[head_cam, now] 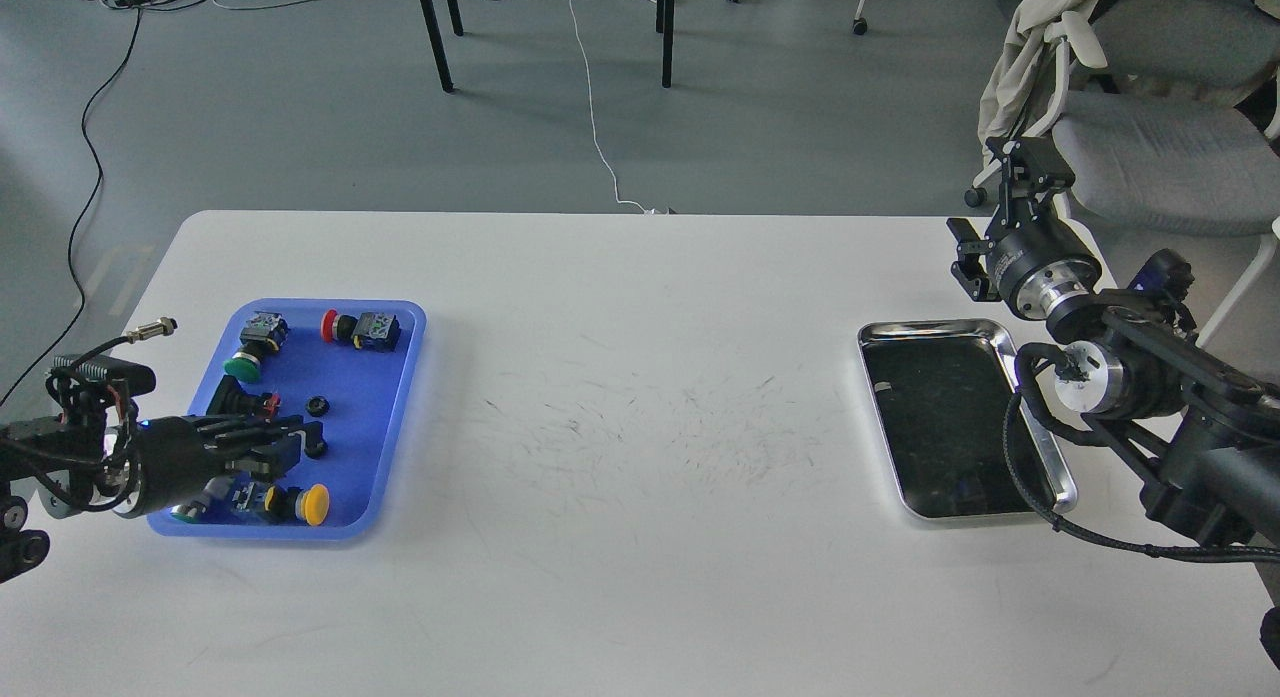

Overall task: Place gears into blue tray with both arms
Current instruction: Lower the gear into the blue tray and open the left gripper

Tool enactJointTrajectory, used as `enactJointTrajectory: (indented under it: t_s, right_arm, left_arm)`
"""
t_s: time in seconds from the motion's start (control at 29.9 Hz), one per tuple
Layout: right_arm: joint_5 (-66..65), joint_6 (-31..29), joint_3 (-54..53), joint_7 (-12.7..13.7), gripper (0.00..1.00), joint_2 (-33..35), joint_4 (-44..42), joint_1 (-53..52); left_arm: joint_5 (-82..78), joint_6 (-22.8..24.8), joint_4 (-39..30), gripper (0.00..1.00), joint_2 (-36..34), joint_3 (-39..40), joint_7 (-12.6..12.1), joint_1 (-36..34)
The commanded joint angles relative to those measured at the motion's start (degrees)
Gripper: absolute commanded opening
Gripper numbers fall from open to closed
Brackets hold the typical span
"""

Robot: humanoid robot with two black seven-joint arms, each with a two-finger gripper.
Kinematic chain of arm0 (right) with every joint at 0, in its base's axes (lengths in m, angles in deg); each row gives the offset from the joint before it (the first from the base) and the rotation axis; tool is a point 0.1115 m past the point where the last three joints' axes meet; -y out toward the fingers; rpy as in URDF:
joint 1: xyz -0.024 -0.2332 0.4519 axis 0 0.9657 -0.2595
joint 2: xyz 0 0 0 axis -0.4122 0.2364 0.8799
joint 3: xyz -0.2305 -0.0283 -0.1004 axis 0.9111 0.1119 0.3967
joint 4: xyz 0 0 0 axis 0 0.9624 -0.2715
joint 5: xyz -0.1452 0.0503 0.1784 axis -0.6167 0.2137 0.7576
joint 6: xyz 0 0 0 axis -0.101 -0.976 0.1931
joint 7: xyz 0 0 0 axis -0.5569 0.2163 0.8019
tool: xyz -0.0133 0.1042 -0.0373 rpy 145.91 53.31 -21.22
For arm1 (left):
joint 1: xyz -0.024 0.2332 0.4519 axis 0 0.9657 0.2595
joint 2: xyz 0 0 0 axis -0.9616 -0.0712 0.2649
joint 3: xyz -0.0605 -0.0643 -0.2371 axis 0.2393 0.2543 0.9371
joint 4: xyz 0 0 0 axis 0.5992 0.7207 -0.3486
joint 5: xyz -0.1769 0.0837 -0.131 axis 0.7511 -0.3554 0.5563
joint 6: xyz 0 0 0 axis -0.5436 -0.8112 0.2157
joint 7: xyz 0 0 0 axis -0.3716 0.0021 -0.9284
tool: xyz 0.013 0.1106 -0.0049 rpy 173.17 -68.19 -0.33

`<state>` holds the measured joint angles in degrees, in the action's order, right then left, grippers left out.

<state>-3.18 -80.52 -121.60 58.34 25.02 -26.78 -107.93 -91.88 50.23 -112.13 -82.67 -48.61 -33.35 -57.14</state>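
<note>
Left gripper (300, 439) low over blue tray (400, 397), beside switches; jaw state: cannot tell. Gear (318, 406) lies in tray just beyond fingertips. Your risk: a sweep there knocks gear or switches over low rim. Right gripper (1015, 177) raised beyond steel tray (1050, 467); wide open, empty.

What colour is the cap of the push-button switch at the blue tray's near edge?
Yellow; the push-button switch shows in the head view.
</note>
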Motion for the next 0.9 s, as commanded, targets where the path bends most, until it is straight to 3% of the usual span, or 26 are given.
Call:
enactJointTrajectory:
  t_s: [0.0, 0.23, 0.27, 0.6, 0.67, 0.87]
  right_arm:
    - [0.0, 0.0, 0.0, 0.0, 0.98, 0.0, 0.0, 0.0]
    - [0.0, 0.0, 0.0, 0.0, 0.98, 0.0, 0.1, 0.0]
    - [0.0, 0.1, 0.0, -0.1, 0.98, 0.0, 0.2, 0.1]
    - [0.2, 0.0, -0.4, -0.1, 0.98, 0.6, 0.8, 0.1]
    - [0.2, 0.0, -0.4, -0.1, 0.98, 0.6, 0.8, 0.1]
    - [0.2, 0.1, -0.5, -0.1, 0.98, 0.6, 0.9, 0.0]
  left_arm:
    - [0.3, 0.0, 0.1, 0.41, -0.1, 0.3, 0.0, 0.0]
    - [2.5, 0.0, 0.2, 0.49, -0.7, 1.4, 0.0, 0.0]
    - [5.9, 0.2, 0.4, 0.59, -1.1, 3.2, 0.0, 0.0]
    - [16.3, 0.7, 0.4, 0.81, -5.4, 10.7, 0.0, -0.1]
    - [19.3, 0.7, 0.5, 0.9, -6.1, 12.4, 0.0, -0.1]
    - [26.4, 0.8, 0.8, 0.95, -7.2, 14.5, 0.0, -1.1]
